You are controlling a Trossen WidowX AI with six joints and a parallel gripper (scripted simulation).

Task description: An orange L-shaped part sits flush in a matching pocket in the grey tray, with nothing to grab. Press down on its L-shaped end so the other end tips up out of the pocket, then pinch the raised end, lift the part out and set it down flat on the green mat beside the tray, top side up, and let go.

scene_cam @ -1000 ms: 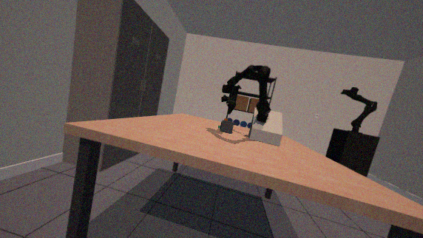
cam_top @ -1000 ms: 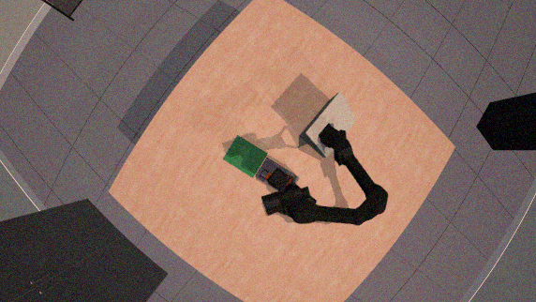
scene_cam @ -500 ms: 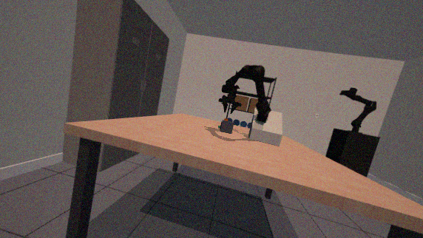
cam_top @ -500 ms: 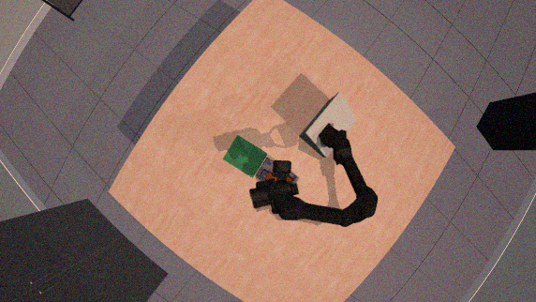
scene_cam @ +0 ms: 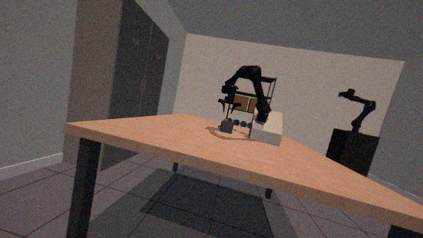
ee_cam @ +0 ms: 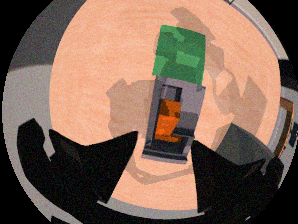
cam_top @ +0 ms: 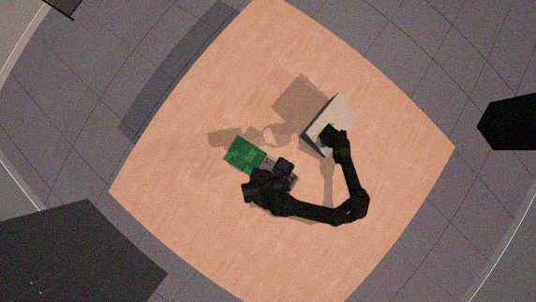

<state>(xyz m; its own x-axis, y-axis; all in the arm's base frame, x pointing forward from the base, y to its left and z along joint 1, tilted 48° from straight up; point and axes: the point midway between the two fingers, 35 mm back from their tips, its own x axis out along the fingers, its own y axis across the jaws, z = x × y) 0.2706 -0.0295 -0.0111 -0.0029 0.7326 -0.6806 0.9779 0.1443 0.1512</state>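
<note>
Inside the tray, orange part looks partly shadowed.

It looks like a robotics lab: a second arm on a black pedestal, tiled floor, metal shelving.

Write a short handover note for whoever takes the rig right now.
Gripper: open, holding nothing, above the tray.
Orange part: in the tray; some shows above the rim, so one end looks raised.
Green mat: beside the tray.
Done: apparently the tip-up; confirm.
Left: pinch raised end, lift out, lay flat on mat top side up, release.
</note>
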